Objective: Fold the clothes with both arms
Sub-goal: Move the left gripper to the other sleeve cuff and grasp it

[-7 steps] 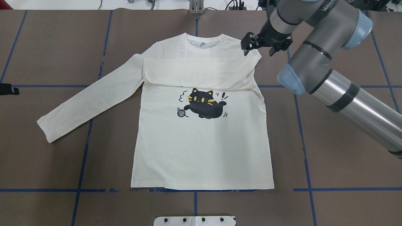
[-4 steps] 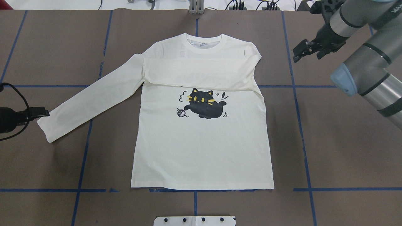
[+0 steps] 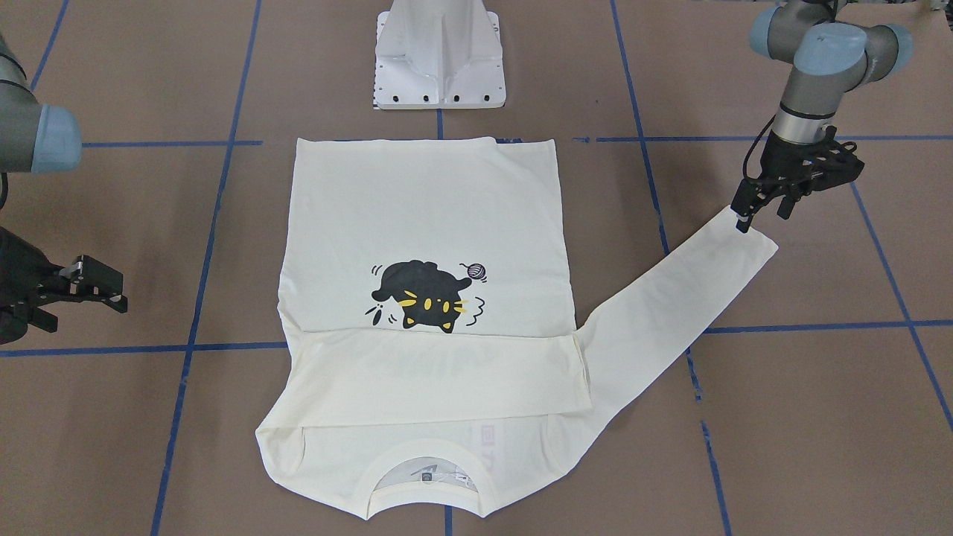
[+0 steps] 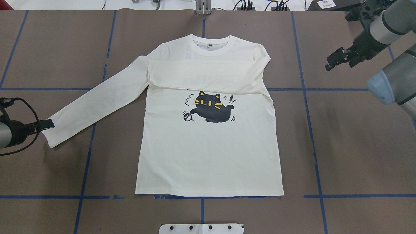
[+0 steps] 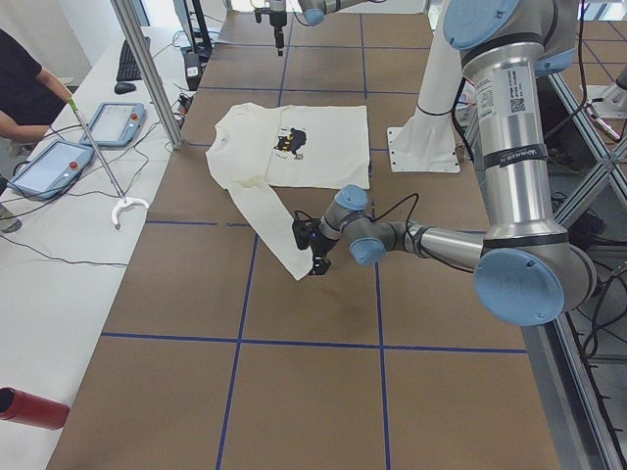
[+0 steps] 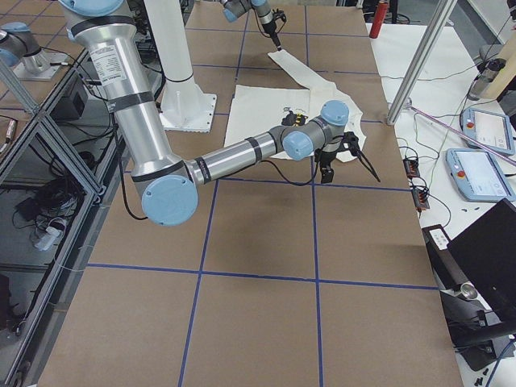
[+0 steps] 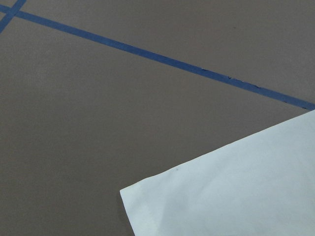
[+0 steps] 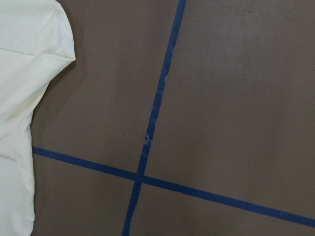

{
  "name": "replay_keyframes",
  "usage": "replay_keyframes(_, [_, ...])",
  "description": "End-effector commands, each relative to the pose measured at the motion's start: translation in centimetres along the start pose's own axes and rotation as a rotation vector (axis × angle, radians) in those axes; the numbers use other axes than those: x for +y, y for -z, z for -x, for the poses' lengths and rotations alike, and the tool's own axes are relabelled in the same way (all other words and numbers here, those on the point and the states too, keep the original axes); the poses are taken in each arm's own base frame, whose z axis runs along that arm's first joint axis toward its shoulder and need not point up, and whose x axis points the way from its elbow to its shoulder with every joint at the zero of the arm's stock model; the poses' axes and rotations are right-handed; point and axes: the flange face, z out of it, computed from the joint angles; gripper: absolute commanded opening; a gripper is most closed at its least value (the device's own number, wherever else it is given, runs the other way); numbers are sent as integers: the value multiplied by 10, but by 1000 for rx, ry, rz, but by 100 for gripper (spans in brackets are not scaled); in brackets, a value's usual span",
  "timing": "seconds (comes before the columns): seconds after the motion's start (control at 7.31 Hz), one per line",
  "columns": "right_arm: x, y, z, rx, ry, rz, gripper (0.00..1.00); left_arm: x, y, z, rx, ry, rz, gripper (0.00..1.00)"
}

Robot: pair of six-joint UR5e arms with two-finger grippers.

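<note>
The cream-white shirt (image 4: 208, 156) lies flat on the brown table with its black cat print (image 4: 211, 111) facing up. One sleeve is folded across the chest (image 4: 204, 76). The other sleeve (image 4: 97, 104) stretches out to the overhead view's left, and its cuff (image 3: 748, 249) lies beside my left gripper (image 3: 761, 217). That gripper is open, with one fingertip at the cuff's edge. The left wrist view shows only the cuff corner (image 7: 236, 196). My right gripper (image 4: 339, 65) hangs open and empty, well off the shirt's far right shoulder (image 8: 24, 73).
Blue tape lines (image 4: 310, 130) cross the table. The white mounting base (image 3: 439, 59) stands at the robot's side. In the left side view a person (image 5: 24, 88) stands by a side bench with teach pendants (image 5: 59, 166), and a red cylinder (image 5: 29, 406) lies there.
My right gripper has drawn back to the right, away from the shirt's shoulder. My left gripper has come in from the left edge and now sits at the outstretched sleeve's cuff.
</note>
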Motion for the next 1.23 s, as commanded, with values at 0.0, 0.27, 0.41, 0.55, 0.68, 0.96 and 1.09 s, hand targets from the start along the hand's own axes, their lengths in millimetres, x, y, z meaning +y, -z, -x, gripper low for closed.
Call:
replay_keyframes(0.0, [1,0,-2,2,-1,1,100,2,-16,-4,-11,-12,5,97])
replay_keyframes(0.27, [2,-1,-2,3,0,1,100,4,-15,1,-18,-13,5,96])
replay_keyframes(0.41, [2,-2,-2,4,-3,2,100,4,-15,1,-18,-14,5,94])
replay_keyframes(0.55, [2,-1,-2,3,-3,1,100,4,-15,3,-21,-16,6,94])
replay_keyframes(0.68, [2,-1,-2,3,-3,1,100,4,-17,5,-26,-15,6,94])
replay_keyframes(0.96, [2,-1,-2,3,-5,1,100,6,-18,5,-27,-20,10,93])
replay_keyframes(1.09, [2,0,-1,3,-2,0,100,7,-18,4,-27,-21,11,89])
